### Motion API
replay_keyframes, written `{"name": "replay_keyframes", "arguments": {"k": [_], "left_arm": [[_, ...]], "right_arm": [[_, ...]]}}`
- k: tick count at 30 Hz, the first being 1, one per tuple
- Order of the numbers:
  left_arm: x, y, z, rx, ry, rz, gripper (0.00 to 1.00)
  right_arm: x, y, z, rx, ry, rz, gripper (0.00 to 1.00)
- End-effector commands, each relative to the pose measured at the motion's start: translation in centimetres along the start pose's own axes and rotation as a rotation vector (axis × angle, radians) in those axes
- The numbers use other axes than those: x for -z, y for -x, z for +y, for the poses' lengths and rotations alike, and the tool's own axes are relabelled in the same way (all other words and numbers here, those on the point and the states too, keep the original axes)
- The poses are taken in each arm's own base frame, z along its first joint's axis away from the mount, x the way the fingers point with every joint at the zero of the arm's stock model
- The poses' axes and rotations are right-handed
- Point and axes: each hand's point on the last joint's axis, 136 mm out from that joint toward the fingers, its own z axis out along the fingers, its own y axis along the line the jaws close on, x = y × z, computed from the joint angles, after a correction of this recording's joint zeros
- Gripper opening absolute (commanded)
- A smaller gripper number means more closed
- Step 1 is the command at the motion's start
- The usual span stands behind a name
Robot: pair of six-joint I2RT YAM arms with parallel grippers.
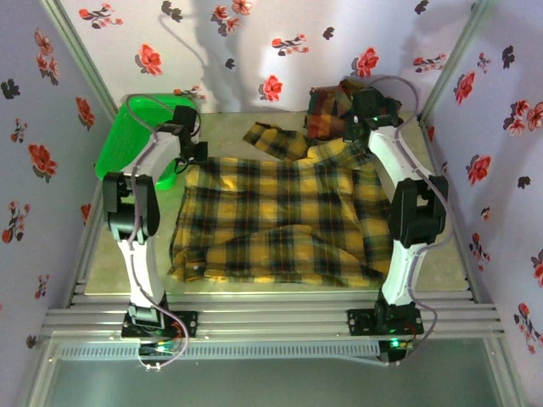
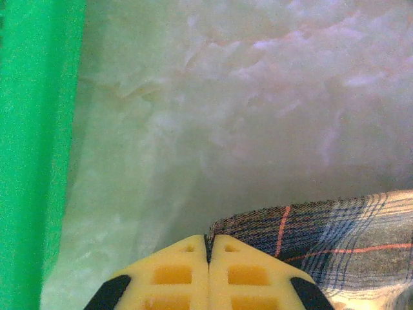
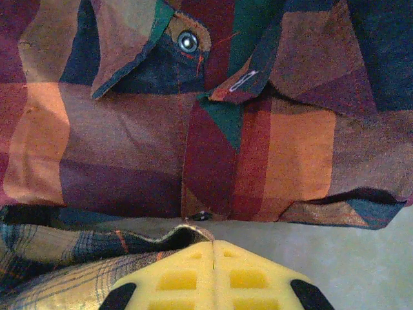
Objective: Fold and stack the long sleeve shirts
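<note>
Yel/blk plaid shirt (image 1: pixel 271 222) spread centre; L hand (image 1: pixel 196 158), R hand (image 1: pixel 355 129) at far corners; green basket (image 1: pixel 127 140) back-left.

In the top view the right arm (image 1: pixel 407 220) covers the right edge of the yellow shirt (image 1: pixel 280 220), and its wrist hides part of the red shirt (image 1: pixel 327 114) at the back; the left arm (image 1: pixel 140 203) crosses the green basket (image 1: pixel 127 144) and hides part of it; both arms' fingertips are too small and shadowed there to make out; in the left wrist view the left gripper (image 2: pixel 208 248) is cut off by the bottom edge, the yellow shirt's corner runs out at the right and bottom edges, and the table surface (image 2: pixel 258 97) is a blur; in the right wrist view the right gripper (image 3: pixel 211 248) is likewise cut off at the bottom, and the red shirt runs past the top, left and right edges; whether either closed pair of fingers pinches cloth cannot be told.
</note>
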Motion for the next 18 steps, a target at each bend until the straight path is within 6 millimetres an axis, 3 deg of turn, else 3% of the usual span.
{"name": "replay_keyframes", "arguments": {"k": [1,10,18], "left_arm": [[3.1,1.0,0.7,-0.008,-0.001,-0.084,0.00],[4.7,-1.4,1.5,-0.018,0.012,-0.102,0.00],[5.0,-4.4,2.2,-0.025,0.027,-0.069,0.00]], "right_arm": [[3.5,0.6,0.0,0.012,0.043,-0.022,0.00],[6.8,-1.8,-0.9,0.024,0.059,0.023,0.00],[8.5,-5.5,-1.6,-0.021,0.074,0.072,0.00]]}}
